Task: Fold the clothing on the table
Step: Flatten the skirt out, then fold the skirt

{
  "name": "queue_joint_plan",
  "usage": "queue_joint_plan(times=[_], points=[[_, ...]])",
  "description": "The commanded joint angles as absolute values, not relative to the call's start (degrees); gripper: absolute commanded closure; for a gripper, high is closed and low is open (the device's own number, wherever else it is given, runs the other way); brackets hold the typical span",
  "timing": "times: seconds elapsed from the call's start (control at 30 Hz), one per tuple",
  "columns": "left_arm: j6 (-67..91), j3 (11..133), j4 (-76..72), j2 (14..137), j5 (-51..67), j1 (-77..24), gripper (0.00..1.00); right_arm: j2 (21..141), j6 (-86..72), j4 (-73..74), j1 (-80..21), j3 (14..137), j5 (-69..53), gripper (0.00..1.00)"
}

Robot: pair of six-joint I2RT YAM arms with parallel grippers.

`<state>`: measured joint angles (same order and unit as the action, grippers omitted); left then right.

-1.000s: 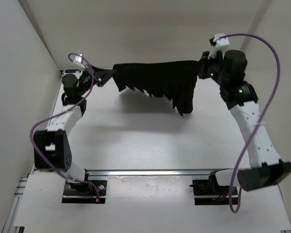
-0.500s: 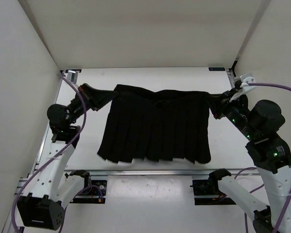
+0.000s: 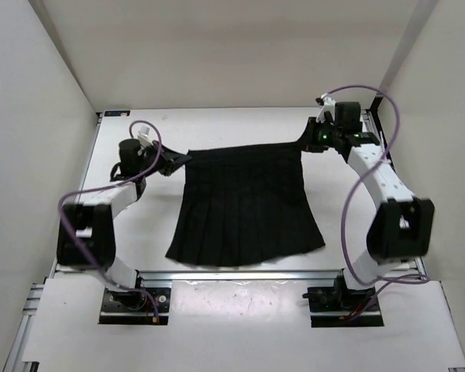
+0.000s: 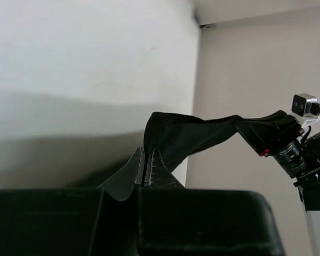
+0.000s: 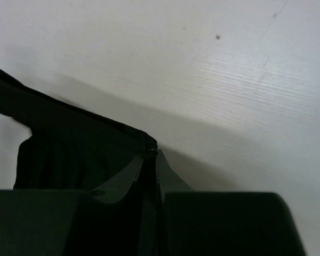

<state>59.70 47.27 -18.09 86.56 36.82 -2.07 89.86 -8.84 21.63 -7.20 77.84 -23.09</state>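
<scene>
We see the clothing [image 3: 244, 205] spread over the middle of the bench [image 3: 139, 225], its hem toward the near edge. Our left end effector [image 3: 173, 161] is clamped on its far left corner, and our right end effector [image 3: 308, 143] on its far right corner.

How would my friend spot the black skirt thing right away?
Look at the big white table between the two robot arms. Stretched over its middle is the clothing, a black pleated skirt, with the left gripper and right gripper pinching its top corners. It is the only piece of cloth there.
</scene>
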Motion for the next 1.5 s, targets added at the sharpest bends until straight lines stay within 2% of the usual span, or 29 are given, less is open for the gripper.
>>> queue_joint_plan(times=[0.0,0.13,0.27,0.43,0.67,0.93,0.97,1.0,1.03,1.1,1.13,1.17,1.23,1.3,1.37,1.43,1.47], points=[[57.6,52.0,-23.6,91.0,32.1,-1.0,1.00,94.7,-12.7,12.4,-3.6,80.7,-26.7,1.00],[59.0,59.2,-25.6,101.0,34.2,-0.4,1.00,100.4,-13.7,13.0,-2.2,83.1,-28.0,1.00],[60.1,60.5,-27.4,104.0,38.3,-0.3,1.00,98.4,-12.3,14.1,-2.6,80.2,-27.8,1.00],[58.9,49.3,-29.3,96.4,40.1,0.0,1.00,88.6,-12.0,14.8,-3.4,68.8,-29.1,1.00],[58.2,30.5,-28.7,77.6,42.4,-0.8,1.00,73.9,-9.8,23.1,-6.5,56.1,-26.5,1.00],[48.0,19.8,-8.0,68.7,36.8,-6.5,0.97,68.1,-11.2,34.8,-7.5,44.1,-30.7,1.00],[46.9,18.6,-6.7,67.9,36.0,-6.2,0.93,68.3,-11.0,37.3,-8.3,43.5,-31.0,1.00],[45.6,17.4,-4.0,67.1,36.4,-6.6,0.84,68.4,-10.1,40.1,-8.3,42.9,-31.0,0.97],[45.0,17.3,-1.2,65.3,36.6,-6.0,0.82,68.3,-10.3,41.8,-8.7,42.9,-30.9,0.95],[43.2,15.6,3.8,63.6,37.1,-6.0,0.66,68.0,-9.4,46.2,-9.1,41.8,-31.3,0.83],[42.5,15.6,6.7,62.0,37.4,-6.4,0.61,67.1,-9.4,47.1,-9.4,42.0,-31.6,0.68],[42.5,15.3,7.9,60.8,37.3,-6.5,0.45,66.4,-9.7,48.4,-9.2,41.8,-31.4,0.65],[41.7,14.9,12.4,58.2,37.6,-6.5,0.42,64.2,-10.5,50.4,-10.8,43.3,-30.8,0.51],[41.6,15.1,15.0,54.8,38.5,-5.4,0.40,62.7,-11.5,52.4,-11.4,45.7,-29.8,0.46],[42.0,16.0,16.9,53.7,38.0,-4.5,0.42,61.8,-11.5,53.3,-10.8,49.2,-29.0,0.46],[42.5,19.0,17.5,54.4,37.8,-3.7,0.56,62.2,-11.3,52.6,-10.8,52.0,-28.1,0.47],[42.2,21.3,17.0,55.6,36.5,-3.3,0.68,63.7,-10.9,51.3,-11.1,53.6,-28.1,0.52]])
